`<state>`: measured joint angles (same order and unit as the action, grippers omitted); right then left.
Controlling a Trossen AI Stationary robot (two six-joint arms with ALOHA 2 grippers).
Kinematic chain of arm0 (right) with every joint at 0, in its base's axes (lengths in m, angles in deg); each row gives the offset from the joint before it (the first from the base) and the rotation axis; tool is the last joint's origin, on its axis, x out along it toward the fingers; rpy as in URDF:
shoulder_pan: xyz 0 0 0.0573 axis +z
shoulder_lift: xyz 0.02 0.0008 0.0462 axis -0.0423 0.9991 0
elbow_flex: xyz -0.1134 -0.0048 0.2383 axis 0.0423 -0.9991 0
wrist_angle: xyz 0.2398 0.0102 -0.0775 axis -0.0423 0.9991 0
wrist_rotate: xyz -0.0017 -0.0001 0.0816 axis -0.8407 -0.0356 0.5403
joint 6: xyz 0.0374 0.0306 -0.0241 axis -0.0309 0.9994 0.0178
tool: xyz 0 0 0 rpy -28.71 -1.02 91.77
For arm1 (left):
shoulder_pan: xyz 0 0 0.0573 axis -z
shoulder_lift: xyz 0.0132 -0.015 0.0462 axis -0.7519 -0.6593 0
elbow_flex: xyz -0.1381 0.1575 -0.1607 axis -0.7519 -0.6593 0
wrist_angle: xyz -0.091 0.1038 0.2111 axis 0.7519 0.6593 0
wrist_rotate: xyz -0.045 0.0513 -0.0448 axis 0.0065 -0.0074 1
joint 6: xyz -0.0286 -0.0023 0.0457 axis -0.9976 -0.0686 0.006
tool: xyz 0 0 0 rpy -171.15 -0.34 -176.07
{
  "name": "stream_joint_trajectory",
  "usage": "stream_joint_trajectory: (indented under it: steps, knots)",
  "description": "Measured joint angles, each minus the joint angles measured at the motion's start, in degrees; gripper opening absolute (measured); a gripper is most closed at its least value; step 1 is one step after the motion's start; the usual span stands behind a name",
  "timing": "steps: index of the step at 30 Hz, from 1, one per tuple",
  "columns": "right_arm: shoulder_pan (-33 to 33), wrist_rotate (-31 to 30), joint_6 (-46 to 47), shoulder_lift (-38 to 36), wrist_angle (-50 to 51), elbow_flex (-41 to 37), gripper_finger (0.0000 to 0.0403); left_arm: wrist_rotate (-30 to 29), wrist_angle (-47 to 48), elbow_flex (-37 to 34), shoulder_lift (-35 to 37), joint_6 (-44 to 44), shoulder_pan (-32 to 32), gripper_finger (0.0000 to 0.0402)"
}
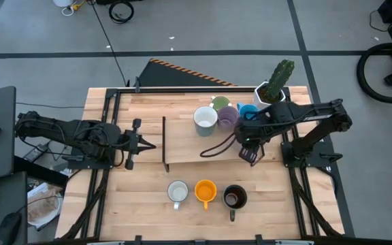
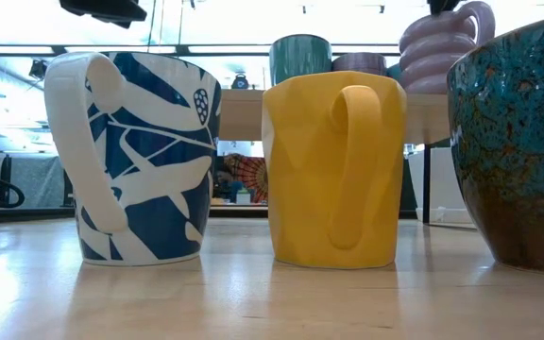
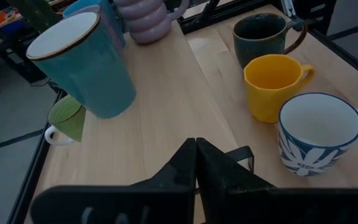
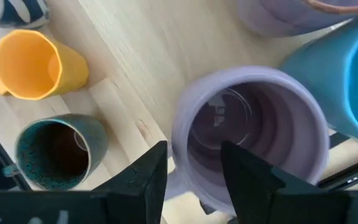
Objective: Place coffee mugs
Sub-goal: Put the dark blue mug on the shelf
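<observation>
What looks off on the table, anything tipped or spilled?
Nothing tipped or spilled; the front mugs stand upright. Only oddity: a black cable loops over the wood beside the right hand, near the lavender mug.

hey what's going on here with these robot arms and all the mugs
The right gripper hangs over the raised wooden shelf, its fingers apart around the rim of a lavender mug, beside a blue mug and another purple mug. Three more mugs stand in a row on the table. The left gripper waits shut at the left.
</observation>
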<state>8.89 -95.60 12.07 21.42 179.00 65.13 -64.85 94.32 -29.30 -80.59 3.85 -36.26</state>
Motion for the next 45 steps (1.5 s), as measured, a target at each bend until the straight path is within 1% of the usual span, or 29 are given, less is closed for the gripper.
stream_joint_trajectory:
  steps: [4,5,7,9,11,13,15,16,19,21,25,29,32,35,39,45]
  knots:
    - [1.8,-2.0,2.2,-1.5,0.0,0.0,0.0157,0.4,0.2,0.0,0.0,-0.1,0.0,0.0015]
    - [2.7,-3.0,2.7,-1.8,0.0,0.0,0.0157,1.5,0.1,0.0,0.0,-0.2,0.0,0.0015]
    - [4.8,-6.1,3.4,-2.6,0.0,0.0,0.0157,5.8,0.1,0.0,0.0,-0.5,0.0,0.0015]
    - [7.6,-10.6,5.0,-3.6,0.0,0.0,0.0157,10.9,0.0,0.0,0.0,-0.6,0.0,0.0015]
    - [10.1,-14.6,7.9,-4.5,0.0,0.0,0.0157,14.3,0.0,0.0,0.0,-0.8,0.0,0.0015]
    - [12.4,-17.0,12.0,-5.2,-0.6,0.0,0.0157,15.3,0.0,0.0,0.0,-1.8,0.0,0.0015]
    - [13.9,-17.4,15.9,-5.5,-2.0,0.0,0.0157,15.4,0.0,0.0,0.0,-2.1,0.0,0.0015]
    - [14.6,-16.3,17.8,-5.5,-2.5,0.0,0.0157,15.4,0.0,0.0,0.0,-2.1,0.0,0.0015]
    - [16.3,-10.1,24.0,-5.5,-2.7,0.0,0.0157,15.4,-0.2,0.0,0.0,-2.1,0.0,0.0015]
    - [18.3,-9.0,27.6,-5.1,-3.8,0.0,0.0157,15.3,-0.4,0.0,0.0,-2.1,0.0,0.0015]
    - [22.0,-8.8,28.2,-2.5,-8.2,0.0,0.0156,15.3,-0.4,0.0,0.0,-2.1,0.0,0.0015]
    - [24.2,-6.7,28.9,1.6,-13.9,0.0,0.0154,15.3,-0.2,0.0,0.0,-2.4,0.0,0.0015]
    - [25.0,-2.7,28.8,5.6,-18.8,0.0,0.0153,15.3,-0.1,0.0,0.0,-4.2,0.0,0.0015]
    - [25.0,2.1,29.7,9.3,-21.5,0.0,0.0152,15.2,0.3,0.0,0.0,-5.0,0.0,0.0015]
    - [24.9,5.2,30.6,14.4,-21.7,0.2,0.0147,15.2,0.5,0.0,0.0,-5.0,0.0,0.0015]
    - [24.7,10.1,35.3,20.9,-20.2,3.2,0.0126,15.2,0.5,0.0,0.0,-5.0,0.0,0.0015]
